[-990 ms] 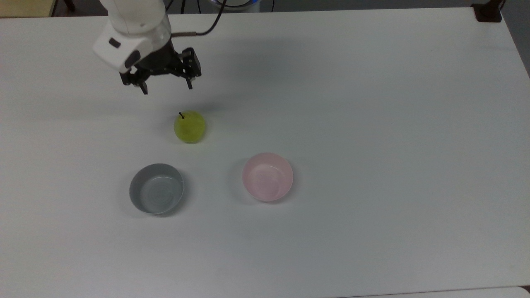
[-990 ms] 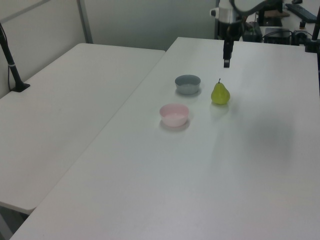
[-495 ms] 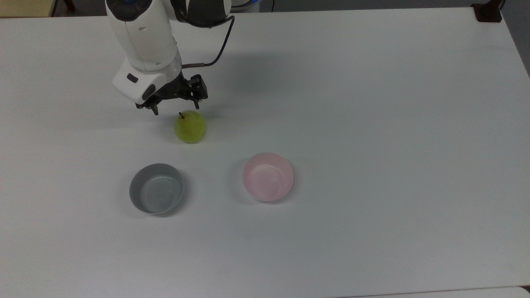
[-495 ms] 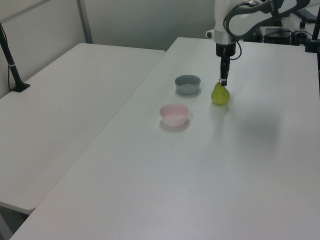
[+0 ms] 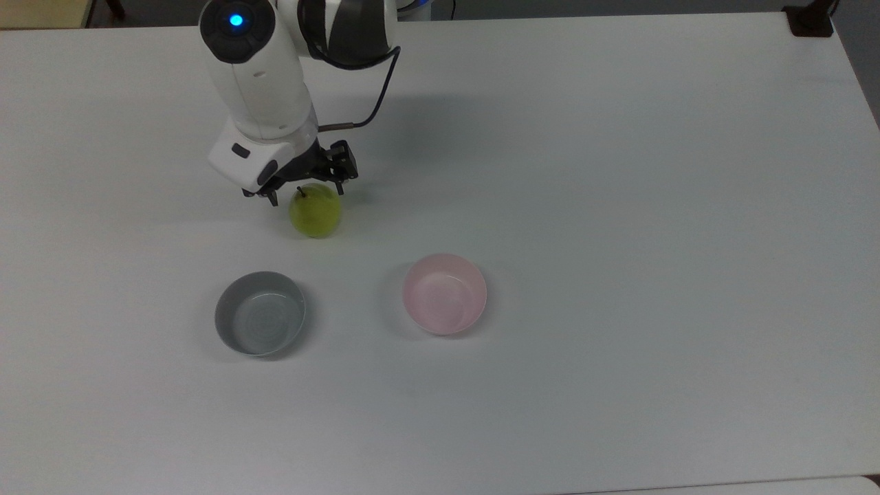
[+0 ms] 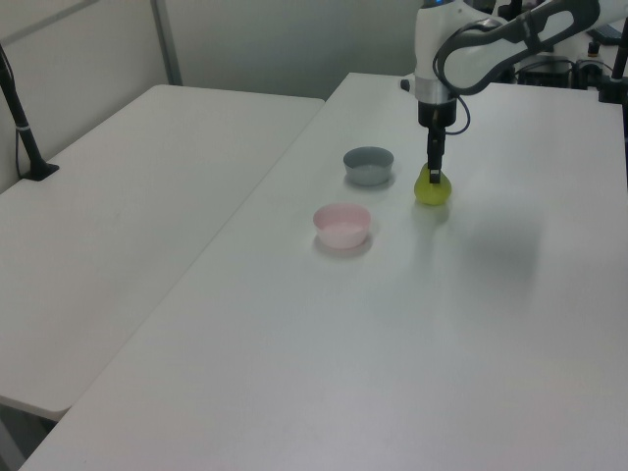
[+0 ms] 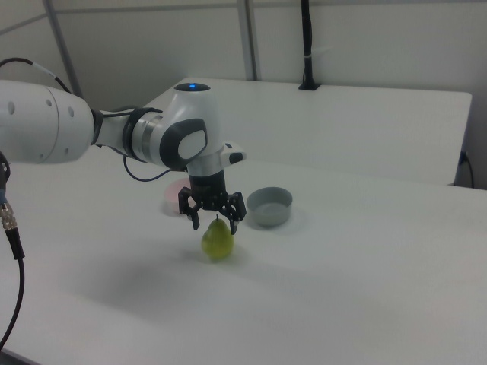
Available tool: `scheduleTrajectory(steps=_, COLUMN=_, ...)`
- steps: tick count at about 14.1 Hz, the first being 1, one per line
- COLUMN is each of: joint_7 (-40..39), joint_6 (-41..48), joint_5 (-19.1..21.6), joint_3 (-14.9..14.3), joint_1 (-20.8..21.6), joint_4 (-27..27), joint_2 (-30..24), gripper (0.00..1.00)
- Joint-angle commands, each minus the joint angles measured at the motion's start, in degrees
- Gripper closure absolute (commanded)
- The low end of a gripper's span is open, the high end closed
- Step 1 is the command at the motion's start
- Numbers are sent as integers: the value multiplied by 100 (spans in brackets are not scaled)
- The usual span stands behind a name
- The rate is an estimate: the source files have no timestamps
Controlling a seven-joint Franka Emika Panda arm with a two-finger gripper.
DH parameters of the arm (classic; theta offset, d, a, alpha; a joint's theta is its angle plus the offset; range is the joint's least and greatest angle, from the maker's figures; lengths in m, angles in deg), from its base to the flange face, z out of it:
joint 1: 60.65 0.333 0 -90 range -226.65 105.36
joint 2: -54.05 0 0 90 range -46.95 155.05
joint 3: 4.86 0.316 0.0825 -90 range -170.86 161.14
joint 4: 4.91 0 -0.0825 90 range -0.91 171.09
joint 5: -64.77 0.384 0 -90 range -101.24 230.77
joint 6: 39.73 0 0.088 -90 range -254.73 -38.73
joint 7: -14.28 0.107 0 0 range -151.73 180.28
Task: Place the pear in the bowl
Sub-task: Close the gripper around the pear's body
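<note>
Reaching is the step in hand, as I read it: nothing is lifted yet. Going left to right in the top view, the grey bowl sits nearest the top view's left, then the pear a little further along and higher in the frame, and the pink bowl off to the top view's right, all well apart on the white tabletop.

The pincer hangs right over the pear's top, fingers spread open, one to each side of the stem. In the right view the pincer straddles the upper part of the pear, whose base rests on the tabletop.

Next, I judge, it needs to sink a bit lower so the fingers bracket the fruit's body, then close. The skin looks glossy and rounded, so a squeeze too near the narrow top could let it slip out. After that comes a lift and a carry across to the pink bowl, not the grey one.
</note>
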Motion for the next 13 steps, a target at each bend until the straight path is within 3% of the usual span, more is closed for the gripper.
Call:
scheduleTrajectory(steps=1, joint_7=184, joint_6=-312, joint_5=-74, joint_3=-3, joint_1=112, joint_4=91, joint_2=54, gripper=5)
scheduleTrajectory(steps=5, joint_7=131, joint_6=-278, joint_5=-189, joint_3=-3, joint_1=112, joint_4=100, joint_2=45, gripper=29)
scheduleTrajectory(steps=8, joint_7=113, joint_6=-216, joint_5=-198, joint_3=-12, joint_1=86, joint_4=91, joint_2=28, gripper=34)
scheduleTrajectory(steps=13, joint_7=113, joint_6=-163, joint_5=-198, joint_3=-3, joint_1=86, joint_4=91, joint_2=10, gripper=60)
